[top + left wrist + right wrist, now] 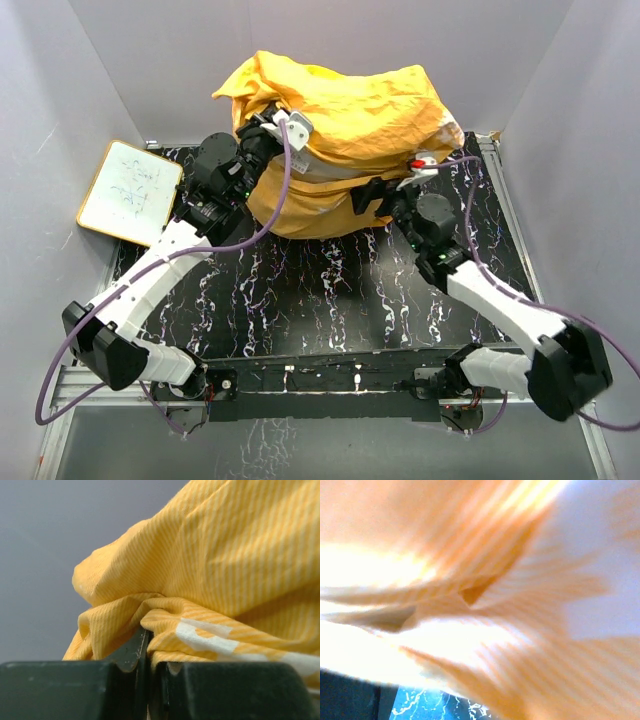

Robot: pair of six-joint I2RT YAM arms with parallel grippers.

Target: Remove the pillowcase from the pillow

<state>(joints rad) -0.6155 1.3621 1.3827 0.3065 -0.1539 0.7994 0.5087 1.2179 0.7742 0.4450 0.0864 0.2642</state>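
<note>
Table (330, 300): black top, white marble veining, metal rail along the near edge.
Items lying on it: 2.
1. Pillowcase (350, 110), orange, bulging and crumpled, at the far middle.
2. Whiteboard (130, 192), wood-framed, faint scribbles, at the far left, set askew and reaching partly past the table's left edge.

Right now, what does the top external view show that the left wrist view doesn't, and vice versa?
Only the top external view: the whole bunched pillowcase on the black marbled table, the whiteboard at the left, and the right gripper against the bundle's near right side. Only the left wrist view: the left gripper seen close, its fingers closed on a fold of striped fabric that bears a white printed patch. Both: the orange pillowcase, with the left gripper at it.
</note>
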